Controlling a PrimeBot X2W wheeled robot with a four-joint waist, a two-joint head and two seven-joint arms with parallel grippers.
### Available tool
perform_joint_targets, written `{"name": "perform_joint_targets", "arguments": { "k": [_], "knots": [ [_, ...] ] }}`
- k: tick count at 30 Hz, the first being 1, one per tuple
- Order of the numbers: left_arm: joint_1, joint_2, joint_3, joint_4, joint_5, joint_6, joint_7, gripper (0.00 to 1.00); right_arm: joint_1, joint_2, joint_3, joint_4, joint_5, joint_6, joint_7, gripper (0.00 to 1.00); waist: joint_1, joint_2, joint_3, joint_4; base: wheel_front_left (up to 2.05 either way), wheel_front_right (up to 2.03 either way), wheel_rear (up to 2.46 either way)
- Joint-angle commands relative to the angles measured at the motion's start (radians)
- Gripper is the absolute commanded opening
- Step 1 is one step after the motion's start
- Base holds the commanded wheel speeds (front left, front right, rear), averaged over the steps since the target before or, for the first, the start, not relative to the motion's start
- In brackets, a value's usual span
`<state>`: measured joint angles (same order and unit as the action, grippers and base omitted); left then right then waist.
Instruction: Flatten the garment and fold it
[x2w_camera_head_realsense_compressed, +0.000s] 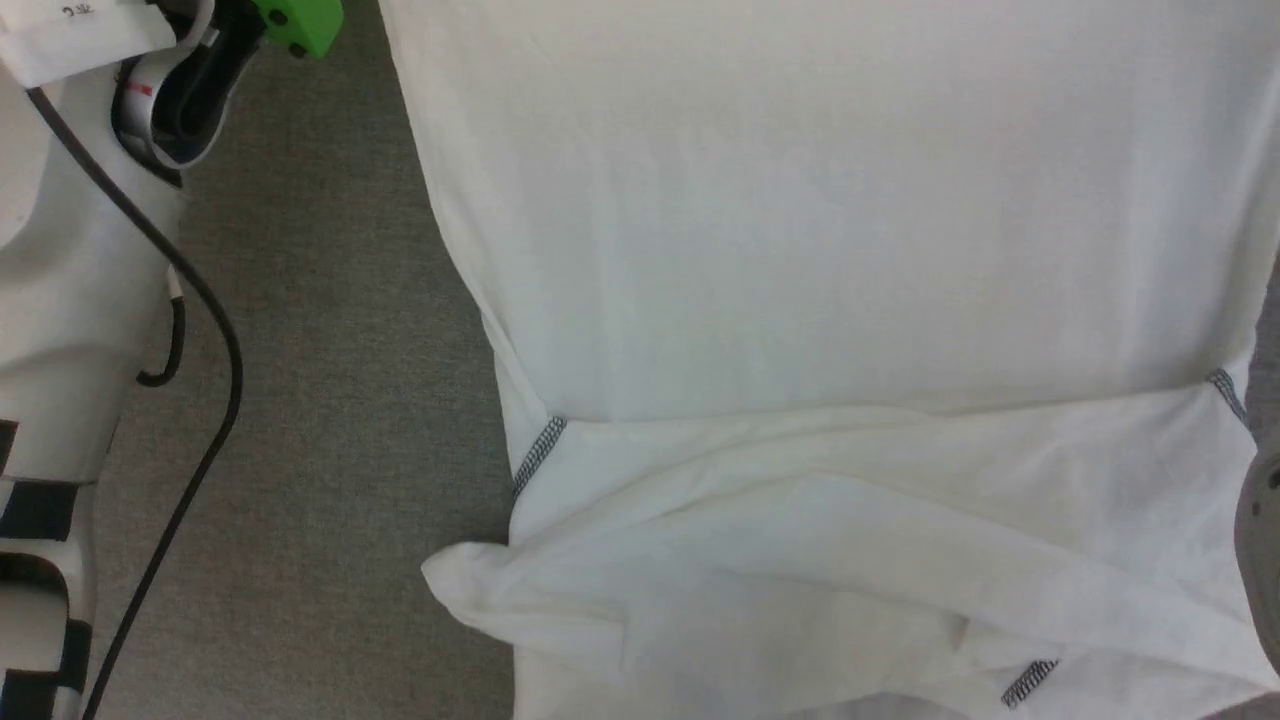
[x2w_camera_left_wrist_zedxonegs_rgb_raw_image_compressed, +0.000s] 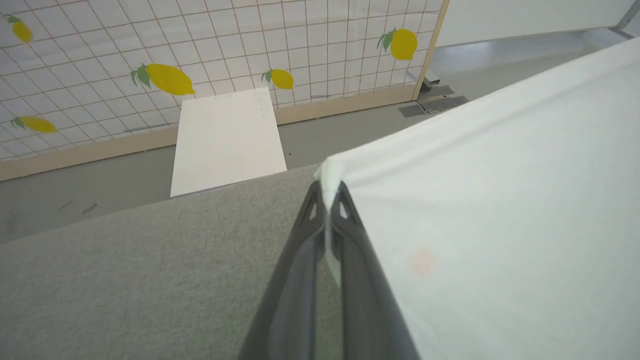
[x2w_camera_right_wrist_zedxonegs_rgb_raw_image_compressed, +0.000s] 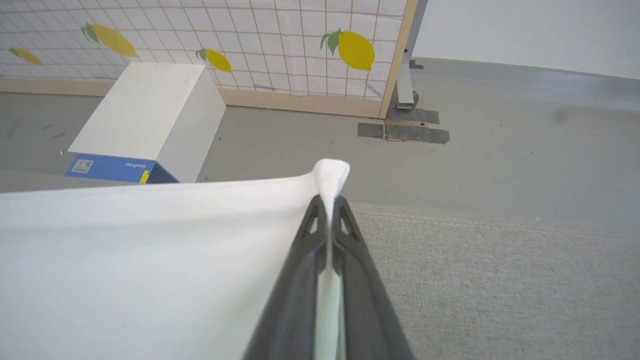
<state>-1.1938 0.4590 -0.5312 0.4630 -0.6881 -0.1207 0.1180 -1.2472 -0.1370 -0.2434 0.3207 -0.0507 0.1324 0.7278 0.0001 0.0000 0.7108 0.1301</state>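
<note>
Your left gripper (x2w_camera_left_wrist_zedxonegs_rgb_raw_image_compressed: 327, 196) pinches a garment (x2w_camera_left_wrist_zedxonegs_rgb_raw_image_compressed: 500, 200) corner, spread toward 3 o'clock | right gripper (x2w_camera_right_wrist_zedxonegs_rgb_raw_image_compressed: 330, 206) pinches another, spread toward 9 o'clock

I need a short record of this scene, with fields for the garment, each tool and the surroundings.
garment: white, upper part smooth in the head view, lower part creased
left tool: shut on a pinched garment corner
right tool: shut on another pinched corner
surface: grey, textile-like
background: white box, lemon-patterned panel

White arm (x2w_camera_head_realsense_compressed: 60, 250), blk cable (x2w_camera_head_realsense_compressed: 230, 350); dk-grey L pincer (x2w_camera_left_wrist_zedxonegs_rgb_raw_image_compressed: 328, 187).
</note>
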Motion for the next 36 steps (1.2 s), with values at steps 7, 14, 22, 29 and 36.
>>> {"name": "perform_joint_targets", "arguments": {
  "k": [7,14,22,29,36],
  "knots": [
    [0.025,0.032,0.005,-0.003,0.012,0.004,-0.084,0.00,0.080,-0.043,0.012,-0.035,0.109,-0.002,-0.052,0.00,-0.0001,0.0000,-0.145,-0.035,0.00,0.00,0.00],
    [0.206,0.101,-0.006,-0.144,-0.002,0.001,-0.154,0.00,0.294,-0.092,0.066,-0.190,0.271,-0.002,-0.019,0.00,-0.0001,0.0000,-0.273,-0.047,0.00,0.00,0.00],
    [0.544,0.196,-0.014,-0.455,-0.016,0.094,-0.189,0.00,0.669,-0.087,0.064,-0.466,0.417,-0.002,0.075,0.00,-0.0001,0.0000,-0.418,-0.054,0.00,0.00,0.00],
    [0.837,0.217,-0.042,-0.673,-0.039,0.216,-0.216,0.00,0.984,-0.012,0.014,-0.623,0.478,-0.002,0.109,0.00,-0.0001,0.0000,-0.497,-0.054,0.00,0.00,0.00],
    [1.053,0.213,-0.102,-0.734,-0.017,0.287,-0.277,0.00,1.248,0.044,0.002,-0.709,0.520,-0.002,0.074,0.00,-0.0001,0.0000,-0.531,-0.054,0.00,0.00,0.00]
  ]
}}
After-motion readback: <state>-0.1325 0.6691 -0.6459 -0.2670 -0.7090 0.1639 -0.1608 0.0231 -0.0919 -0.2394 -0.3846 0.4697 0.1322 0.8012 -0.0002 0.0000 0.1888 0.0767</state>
